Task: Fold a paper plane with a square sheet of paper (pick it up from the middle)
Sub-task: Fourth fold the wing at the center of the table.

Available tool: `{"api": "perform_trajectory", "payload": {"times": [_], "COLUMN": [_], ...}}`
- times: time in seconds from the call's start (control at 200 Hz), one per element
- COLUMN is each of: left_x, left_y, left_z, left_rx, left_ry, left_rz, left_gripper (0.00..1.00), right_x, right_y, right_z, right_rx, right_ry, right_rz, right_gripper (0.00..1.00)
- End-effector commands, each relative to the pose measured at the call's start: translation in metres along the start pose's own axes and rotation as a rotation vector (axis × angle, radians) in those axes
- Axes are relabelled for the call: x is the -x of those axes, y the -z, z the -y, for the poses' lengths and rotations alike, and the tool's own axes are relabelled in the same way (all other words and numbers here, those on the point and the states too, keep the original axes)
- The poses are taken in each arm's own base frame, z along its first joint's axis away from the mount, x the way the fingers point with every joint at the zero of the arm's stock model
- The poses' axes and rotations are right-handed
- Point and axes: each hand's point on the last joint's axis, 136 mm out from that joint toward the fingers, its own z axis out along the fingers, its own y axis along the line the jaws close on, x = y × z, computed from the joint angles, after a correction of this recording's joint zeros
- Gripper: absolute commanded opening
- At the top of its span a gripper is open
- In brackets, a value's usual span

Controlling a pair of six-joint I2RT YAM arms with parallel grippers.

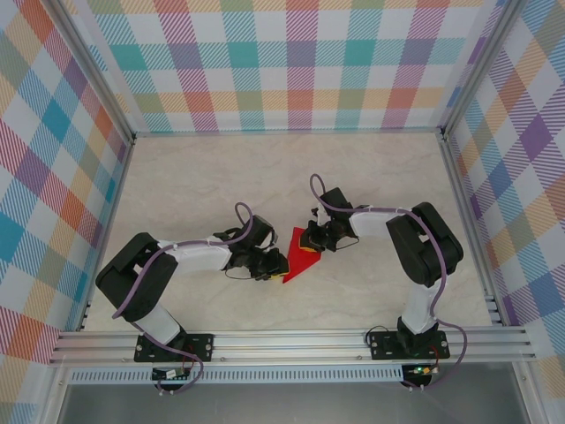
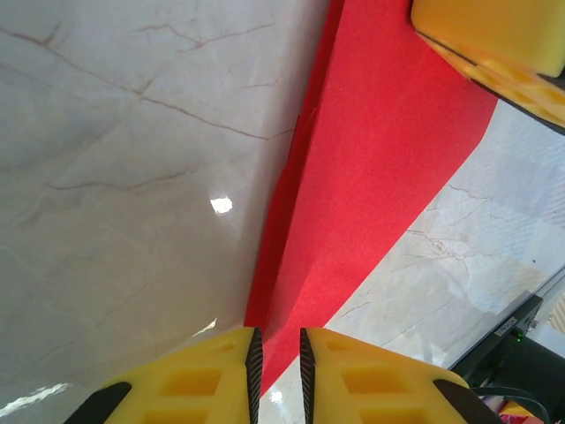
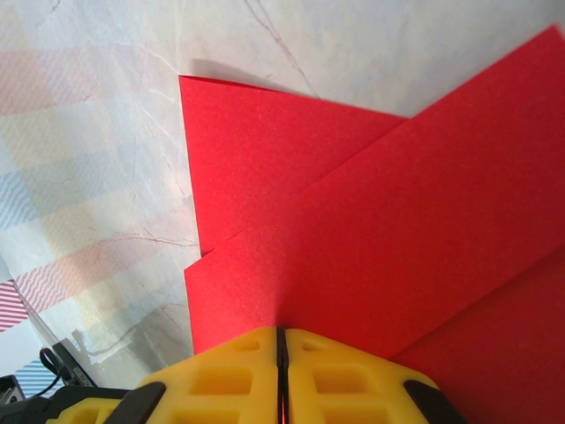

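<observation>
The square sheet of paper (image 1: 298,254) is bright red and folded into a long pointed shape with overlapping flaps (image 3: 371,221). It lies between the two grippers at mid-table. My right gripper (image 1: 312,238) (image 3: 282,340) is shut on its upper right edge, with red showing in the slit between the pads. My left gripper (image 1: 279,265) (image 2: 278,353) is at the narrow lower tip (image 2: 291,300). Its jaws stand narrowly apart, the tip lies between them, and table shows through the gap. In the left wrist view the right gripper's yellow finger (image 2: 503,35) sits on the sheet's far end (image 2: 388,159).
The marbled tabletop (image 1: 221,177) stretches out behind and to both sides of the arms. Checked walls (image 1: 291,62) close it in on three sides. An aluminium rail (image 1: 291,340) runs along the near edge by the arm bases.
</observation>
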Motion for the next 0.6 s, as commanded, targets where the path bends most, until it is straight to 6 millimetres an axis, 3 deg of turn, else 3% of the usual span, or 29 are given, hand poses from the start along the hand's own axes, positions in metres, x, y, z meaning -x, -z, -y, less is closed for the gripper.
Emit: {"api": "perform_trajectory", "payload": {"times": [0.0,0.22,0.385,0.595], "left_x": [-0.007,-0.002,-0.006,-0.010], "left_y": [0.002,0.014,0.006,0.002], "left_z": [-0.011,-0.002,-0.002,-0.002], "left_rx": [0.029,0.018,-0.004,-0.016], "left_ry": [0.013,-0.013,-0.002,-0.003], "left_rz": [-0.019,0.024,-0.008,-0.031], "left_gripper": [0.21,0.24,0.15,0.14], "right_x": [-0.009,-0.009,-0.009,-0.010], "right_y": [-0.015,-0.016,-0.016,-0.017], "right_z": [0.041,0.043,0.044,0.045], "right_rx": [-0.145,-0.148,-0.152,-0.155], "right_ry": [-0.063,-0.066,-0.068,-0.070], "right_rz": [-0.021,-0.023,-0.025,-0.029], "right_gripper": [0.09,0.09,0.09,0.09]}}
